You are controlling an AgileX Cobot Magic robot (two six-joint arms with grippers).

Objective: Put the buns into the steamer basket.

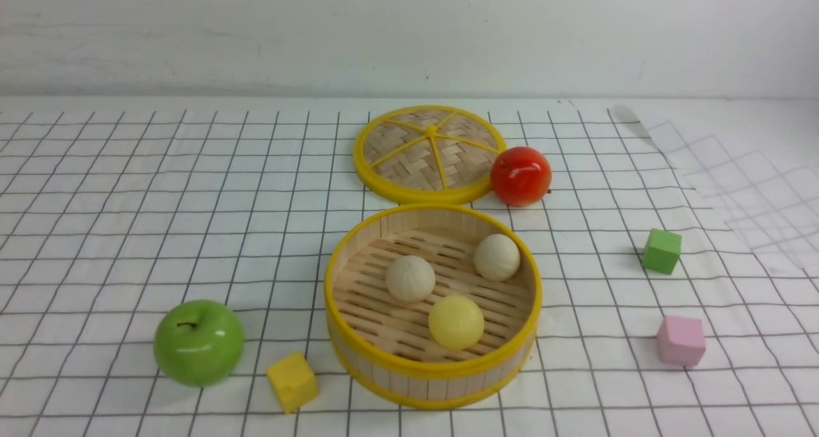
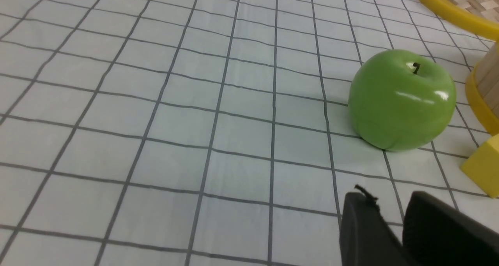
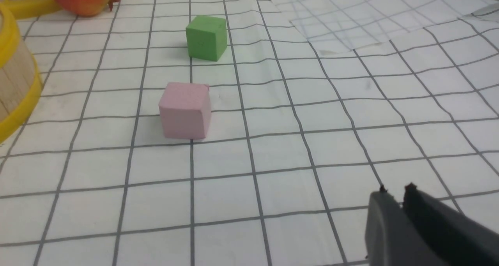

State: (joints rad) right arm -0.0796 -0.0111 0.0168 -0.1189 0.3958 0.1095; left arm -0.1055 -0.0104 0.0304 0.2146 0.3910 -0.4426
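The steamer basket (image 1: 432, 373) stands near the middle of the gridded tabletop (image 1: 128, 200), holding all three buns: two cream-white buns (image 1: 410, 278) (image 1: 496, 256) and a pale yellow bun (image 1: 455, 322) nearest. Its woven lid (image 1: 430, 153) lies flat just beyond. The left end effector (image 2: 393, 223) sits low near the green apple (image 2: 401, 100), the right end effector (image 3: 397, 215) near the pink cube (image 3: 184, 110); the left is partly open and the right nearly shut, both holding nothing.

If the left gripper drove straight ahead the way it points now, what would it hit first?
Most likely the glossy green apple, directly beyond the left gripper; only bare checked cloth lies between. Depth is unclear, so it might pass alongside.
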